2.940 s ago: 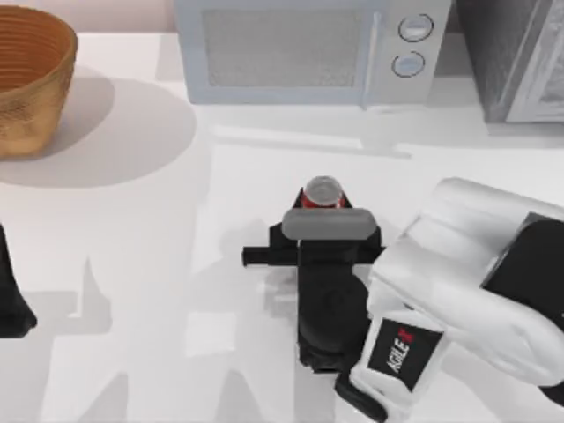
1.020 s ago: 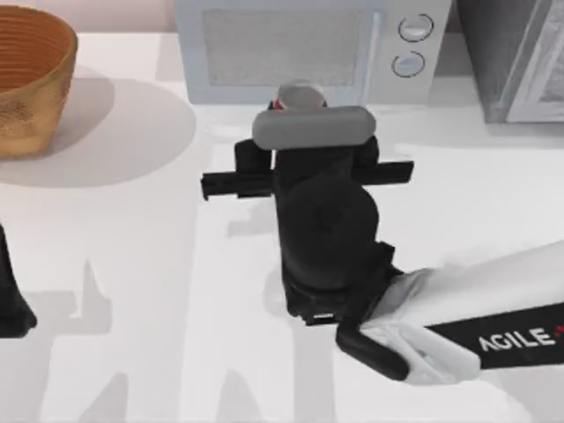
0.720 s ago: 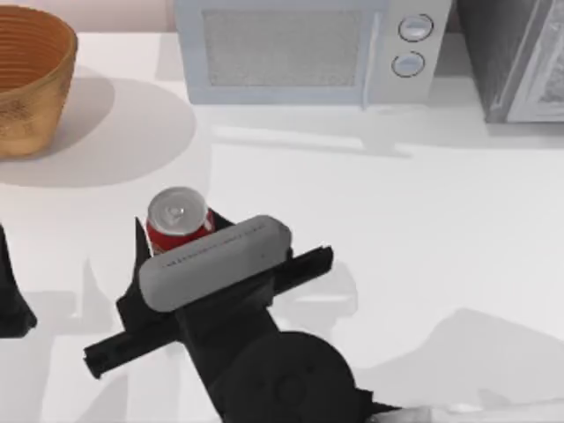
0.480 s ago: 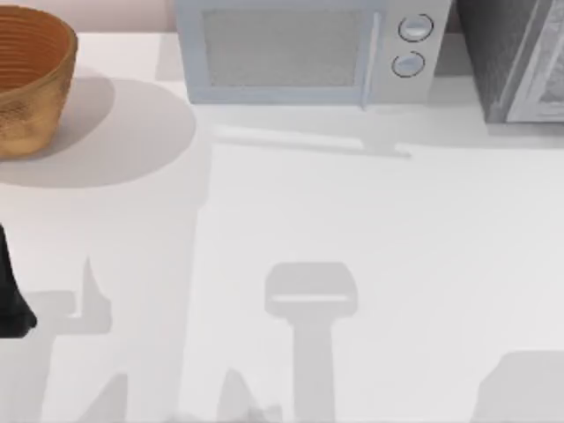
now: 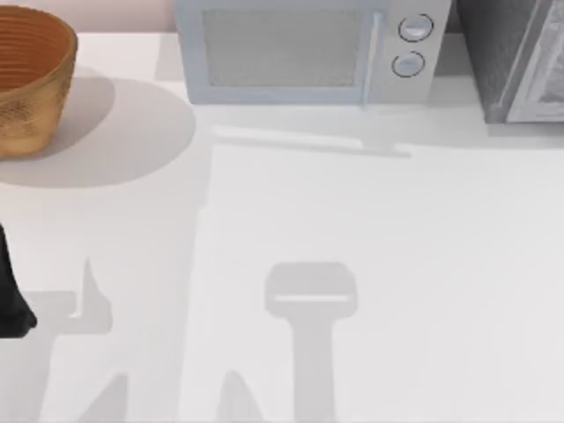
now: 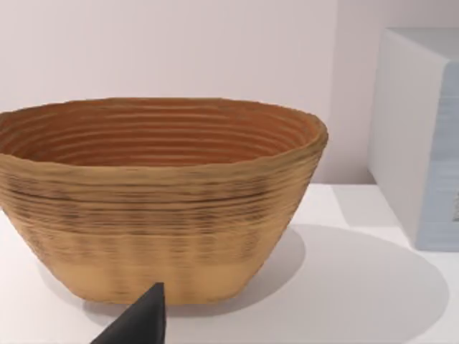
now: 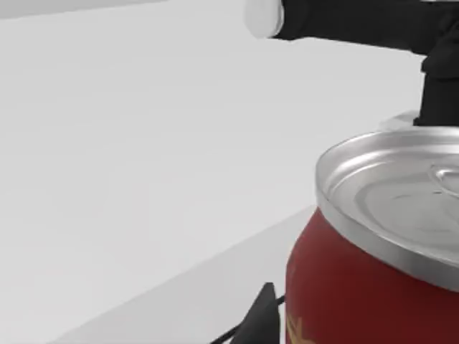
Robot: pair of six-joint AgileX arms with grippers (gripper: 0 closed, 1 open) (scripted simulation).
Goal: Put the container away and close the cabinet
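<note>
Right wrist view: can [image 7: 373, 244] sits close against the right gripper, apparently carried toward storage; jaws' state cannot be told. Left arm [image 5: 11, 300] parked at tabletop's [image 5: 370, 220] left edge, facing basket [image 6: 158, 201].

A white table [image 5: 423, 291] spreads across the top view, matte and evenly lit, with soft grey shadows lying on it in front of the microwave [image 5: 308, 48]. The microwave, pale grey-blue with a mesh-patterned door and two round dials on its right end, stands at the table's far edge. Left of the microwave sits a large woven brown basket [image 5: 31, 79], casting a round shadow toward it. Right of the microwave stands a grey cabinet [image 5: 515, 57]. Behind the basket, in the left wrist view, rises a plain pale pinkish wall [image 6: 179, 50].
</note>
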